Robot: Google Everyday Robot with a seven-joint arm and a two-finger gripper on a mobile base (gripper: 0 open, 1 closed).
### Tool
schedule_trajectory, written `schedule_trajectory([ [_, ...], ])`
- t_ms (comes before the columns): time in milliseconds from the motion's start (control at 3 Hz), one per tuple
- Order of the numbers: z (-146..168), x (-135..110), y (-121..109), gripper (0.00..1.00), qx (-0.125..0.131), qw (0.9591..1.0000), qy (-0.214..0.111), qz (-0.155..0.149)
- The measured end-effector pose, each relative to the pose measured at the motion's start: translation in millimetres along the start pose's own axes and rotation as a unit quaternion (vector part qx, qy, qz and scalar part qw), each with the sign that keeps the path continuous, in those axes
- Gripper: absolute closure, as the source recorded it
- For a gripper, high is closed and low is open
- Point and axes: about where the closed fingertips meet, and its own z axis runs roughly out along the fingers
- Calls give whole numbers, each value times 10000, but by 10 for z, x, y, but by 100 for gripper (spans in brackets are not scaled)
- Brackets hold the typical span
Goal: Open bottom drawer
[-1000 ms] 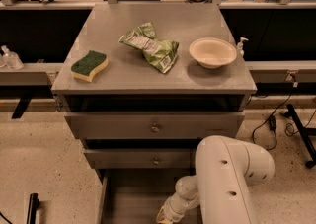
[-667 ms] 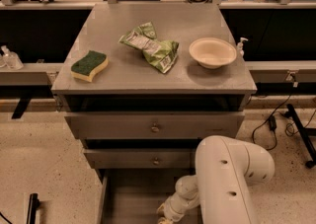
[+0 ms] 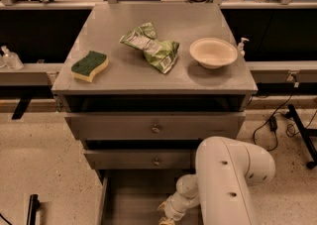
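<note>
Moved: nothing visible since a second ago.
My gripper (image 3: 165, 217): low over pulled-out bottom drawer (image 3: 131, 196), near its middle.
Claw state: partly open.

The bottom drawer (image 3: 132, 196) is cut off by the lower edge; only the far part of its grey inside shows, and its right side is hidden behind the white arm (image 3: 229, 179). The arm also runs out of the lower edge and covers the right end of the middle drawer (image 3: 141, 159). The gripper (image 3: 166, 220) sits over the drawer at the very bottom edge, mostly cut off. The print on the green bag (image 3: 153, 48) is too small to read. A pump bottle (image 3: 241, 46) at the far right is partly hidden behind the table top (image 3: 114, 75). A black object (image 3: 32, 209) on the near left floor is cut off.
</note>
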Motion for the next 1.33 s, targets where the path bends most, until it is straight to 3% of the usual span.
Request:
schedule_trajectory([
  [333,-10,9,-23,55,47,10000,8,19],
  [667,-65,67,-132,66,380,9991,65,153],
  [1333,-186,85,-327,100,854,9959,178,247],
])
